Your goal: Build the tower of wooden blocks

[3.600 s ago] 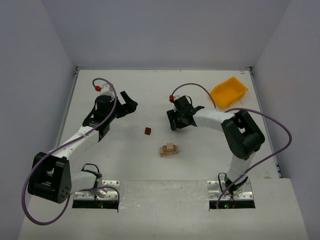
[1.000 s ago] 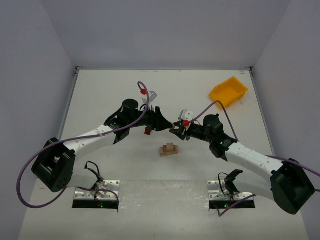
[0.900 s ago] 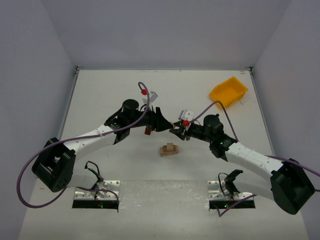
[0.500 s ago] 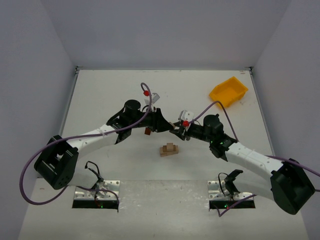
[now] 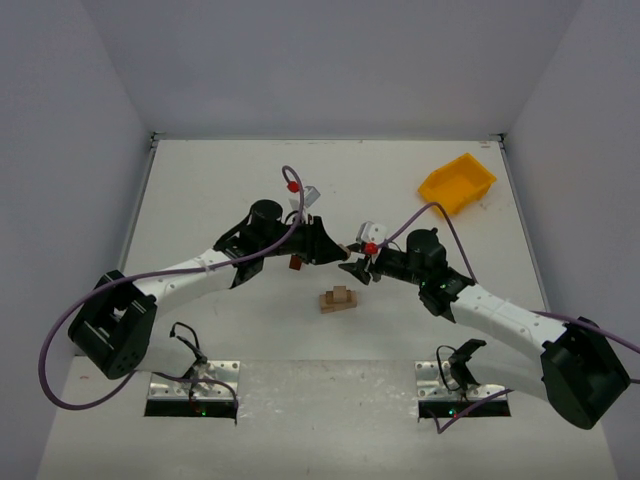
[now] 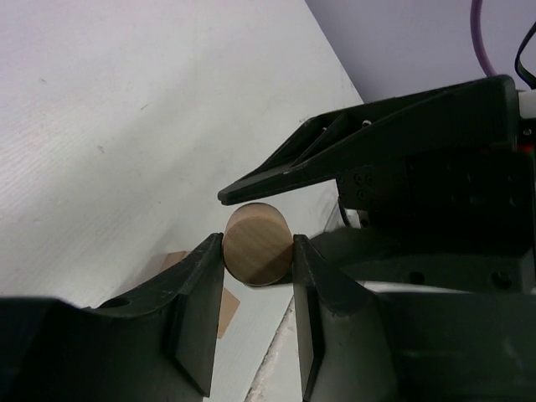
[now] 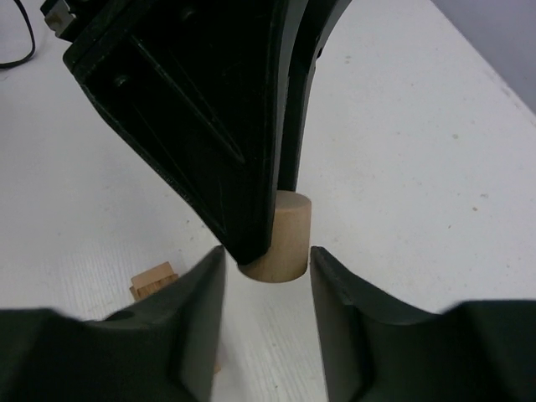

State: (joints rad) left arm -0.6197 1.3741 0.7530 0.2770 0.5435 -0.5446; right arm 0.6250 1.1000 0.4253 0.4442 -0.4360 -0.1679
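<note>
Nearest the arm bases, on the white surface (image 5: 220, 190), sits a small stack (image 5: 338, 298) of pale wood blocks: an oblong piece at the bottom with smaller pieces on top. The right wrist view catches a corner of it low on the left (image 7: 155, 280). Just beyond the stack, both arms reach inward and meet above the middle of the surface. The left gripper (image 5: 335, 250) is clamped on a short pale wood cylinder (image 6: 258, 244), both fingers pressed against its curved side with the round end face showing between them (image 6: 258, 251). The right gripper (image 5: 355, 268) faces it from the other side with its fingers spread. In the right wrist view the cylinder (image 7: 285, 230) stands just past their tips, with a gap on each side and no contact, so this gripper (image 7: 268, 276) holds nothing. A dark block (image 5: 296, 263) lies on the surface just under the left gripper, left of and beyond the stack. Farther back, at the right, a yellow bin (image 5: 458, 182) sits well apart from everything else.
</note>
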